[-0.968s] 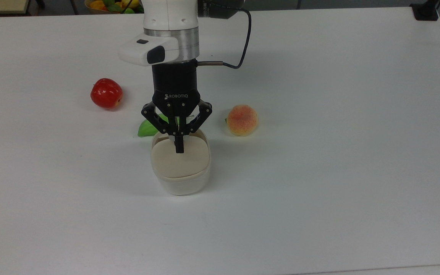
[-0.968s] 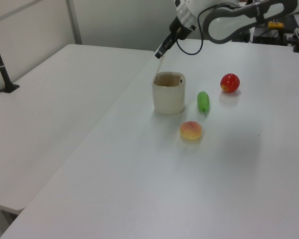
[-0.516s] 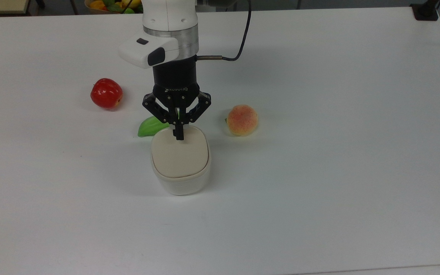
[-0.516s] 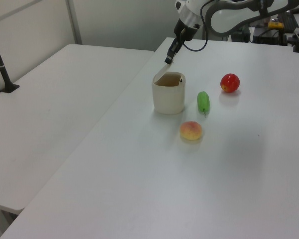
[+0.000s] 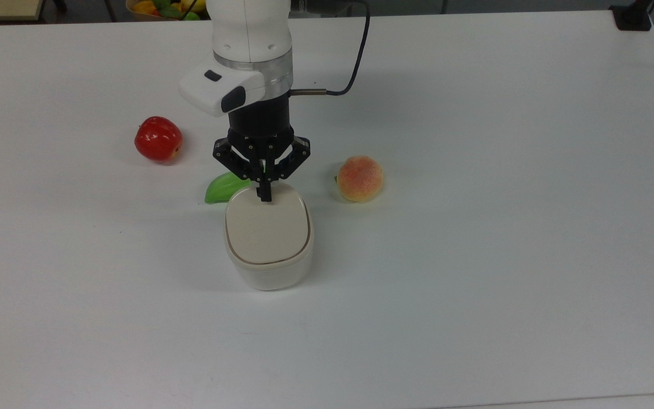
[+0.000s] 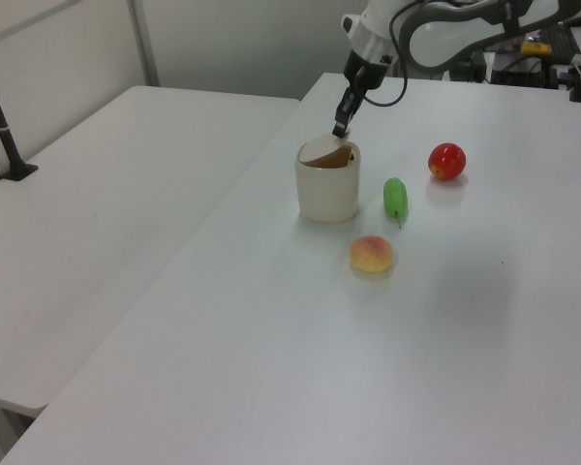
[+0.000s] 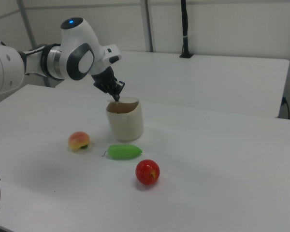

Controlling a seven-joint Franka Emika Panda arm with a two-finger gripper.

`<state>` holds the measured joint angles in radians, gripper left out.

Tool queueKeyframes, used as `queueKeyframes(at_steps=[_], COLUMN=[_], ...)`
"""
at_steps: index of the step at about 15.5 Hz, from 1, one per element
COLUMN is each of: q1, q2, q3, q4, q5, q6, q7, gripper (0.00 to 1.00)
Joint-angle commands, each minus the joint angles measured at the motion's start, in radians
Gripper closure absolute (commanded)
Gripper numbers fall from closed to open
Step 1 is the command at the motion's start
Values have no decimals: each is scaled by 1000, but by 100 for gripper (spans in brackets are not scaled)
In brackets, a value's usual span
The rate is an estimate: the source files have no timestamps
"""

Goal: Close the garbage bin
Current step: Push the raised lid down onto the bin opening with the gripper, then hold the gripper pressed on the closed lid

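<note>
the white bench is carrying everything. the garbage bin is sitting directly under the pincer, its lid tilting partly open. the clenched pincer is pressing its tips on the lid. a peach, red apple and green fruit are lying beside it.

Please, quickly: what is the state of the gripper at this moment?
Gripper: shut, holding nothing, its fingertips at the lid of the garbage bin.
</note>
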<state>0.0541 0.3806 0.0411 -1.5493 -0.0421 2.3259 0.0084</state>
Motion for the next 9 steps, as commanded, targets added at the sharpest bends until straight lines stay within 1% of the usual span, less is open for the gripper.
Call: queueKeyframes(at_steps=[1,9], q1=[4,4], q2=[0,23], q3=[-12,-12], q4=[-23,-41], q5=[-10,-10], q6=[-17,-16], q7=[-15,-22], gripper=[100,100])
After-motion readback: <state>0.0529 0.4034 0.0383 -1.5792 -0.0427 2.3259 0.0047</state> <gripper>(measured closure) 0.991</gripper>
